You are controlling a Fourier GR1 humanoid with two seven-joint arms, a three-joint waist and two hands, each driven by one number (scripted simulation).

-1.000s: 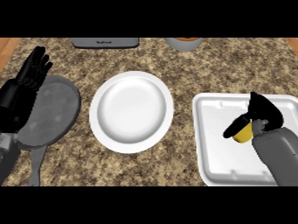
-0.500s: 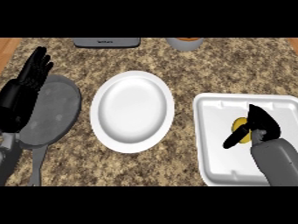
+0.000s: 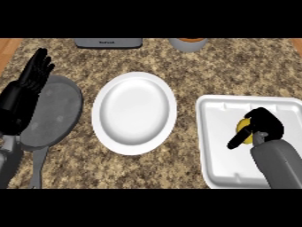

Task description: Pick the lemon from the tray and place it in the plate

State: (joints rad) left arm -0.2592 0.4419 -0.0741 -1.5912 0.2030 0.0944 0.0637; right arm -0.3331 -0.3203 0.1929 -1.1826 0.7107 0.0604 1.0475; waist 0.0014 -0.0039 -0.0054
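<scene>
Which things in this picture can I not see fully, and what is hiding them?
- Lemon: head view, mostly covered by the right hand curled round it; only a yellow edge shows.
- Tray: its near right part is hidden by the right forearm.
- Grey pan: its left rim is behind the left hand.
- Two items at the counter's far edge: cut off by the view's top.

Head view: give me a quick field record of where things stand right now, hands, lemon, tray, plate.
right hand: over the tray, fingers curled round the lemon
lemon: in the tray, mostly hidden by the hand; whether lifted cannot be told
tray: white, at the counter's right side
plate: white, centre of the counter, nothing on it
left hand: open, fingers up, resting at the left edge over the pan
pan: grey, left of the plate
task status: lemon not yet in the plate
</scene>
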